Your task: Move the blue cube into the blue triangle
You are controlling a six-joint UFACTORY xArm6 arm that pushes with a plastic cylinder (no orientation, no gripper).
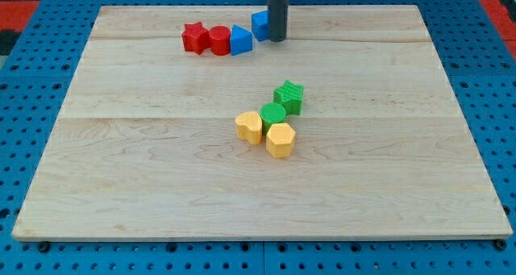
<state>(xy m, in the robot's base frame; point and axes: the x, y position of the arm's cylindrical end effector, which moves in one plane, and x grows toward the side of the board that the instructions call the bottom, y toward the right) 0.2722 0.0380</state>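
Note:
The blue cube [260, 24] sits near the view's top centre, partly hidden behind my rod. My tip [277, 39] rests right against the cube's right side. The blue triangle [240, 40] lies just to the lower left of the cube, close to it with a very small gap. A red cylinder [219, 40] touches the triangle's left side, and a red star [193, 37] sits left of the cylinder.
A green star [289, 97], a green cylinder [273, 115], a yellow heart-like block [249, 127] and a yellow hexagonal block [280, 139] cluster at the board's centre. The wooden board [121, 186] lies on a blue pegboard.

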